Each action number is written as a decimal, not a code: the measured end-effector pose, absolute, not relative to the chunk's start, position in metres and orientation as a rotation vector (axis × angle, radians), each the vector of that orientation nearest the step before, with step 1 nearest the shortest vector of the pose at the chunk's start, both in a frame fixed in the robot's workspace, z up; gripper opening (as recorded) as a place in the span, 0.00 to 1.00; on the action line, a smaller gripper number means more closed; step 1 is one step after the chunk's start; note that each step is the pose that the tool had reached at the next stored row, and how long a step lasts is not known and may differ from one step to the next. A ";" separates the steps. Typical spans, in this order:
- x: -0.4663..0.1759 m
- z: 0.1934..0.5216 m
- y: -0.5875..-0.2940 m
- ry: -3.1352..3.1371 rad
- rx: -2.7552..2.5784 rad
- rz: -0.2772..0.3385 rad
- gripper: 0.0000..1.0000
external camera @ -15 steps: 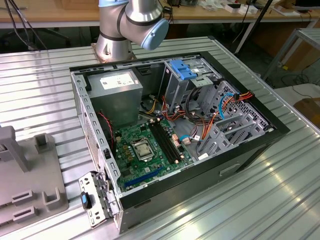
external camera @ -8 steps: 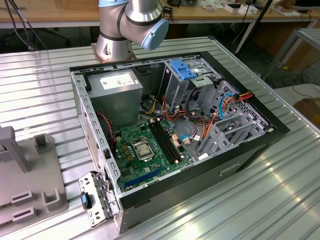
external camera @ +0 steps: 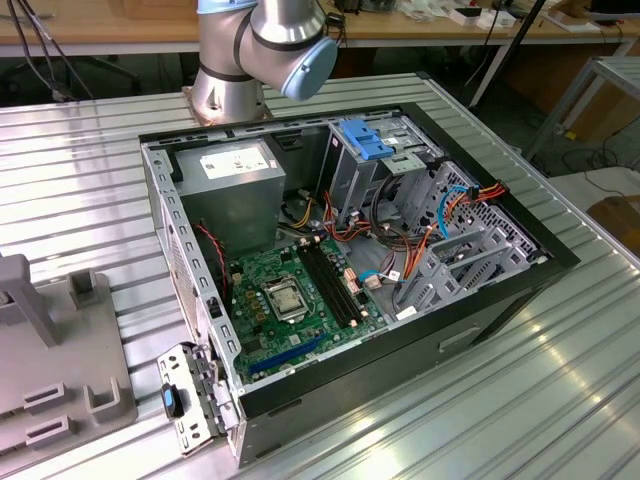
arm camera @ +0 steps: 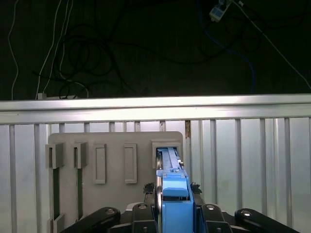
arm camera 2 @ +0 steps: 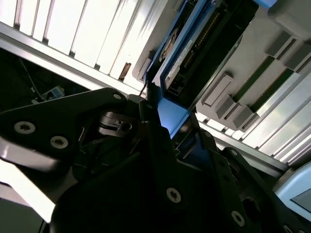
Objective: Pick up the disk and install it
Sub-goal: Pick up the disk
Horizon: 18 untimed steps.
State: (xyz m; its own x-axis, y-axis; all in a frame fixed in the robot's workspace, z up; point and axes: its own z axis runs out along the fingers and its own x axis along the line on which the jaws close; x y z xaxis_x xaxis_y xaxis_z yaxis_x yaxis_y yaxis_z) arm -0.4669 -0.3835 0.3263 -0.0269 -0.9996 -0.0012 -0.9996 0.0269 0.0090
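Step in hand: pick-up, judging by the grasp; install not started.

- Ribbed metal table carries the open PC case. The drive cage is on the case's far right in the exterior view.
- Grey slotted rack sits at the exterior view's left, near corner, close beside the case.
- Gripper is over the rack and clamped on the disk. The jaws press both sides of its blue carrier.
- The disk stands on edge in the rack's end slot, not lifted out. Its connector edge shows in the second wrist view.

Next move, my read: a straight pull along the slot walls with no twist, since the blue rails sit close to the rack.

Hard to make out:
- How deep the disk sits is hidden by the rack.
- The contact line is partly cut off at the edge of the first wrist view.
- The arm is cut off at the exterior view's top.
- The target bay in the cage is hidden behind cables.
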 end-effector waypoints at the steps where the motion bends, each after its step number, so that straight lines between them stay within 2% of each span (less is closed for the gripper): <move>1: -0.467 0.328 -0.383 -2.247 2.188 -0.011 0.37; 18: -0.467 0.393 -0.383 -2.247 2.187 -0.010 0.37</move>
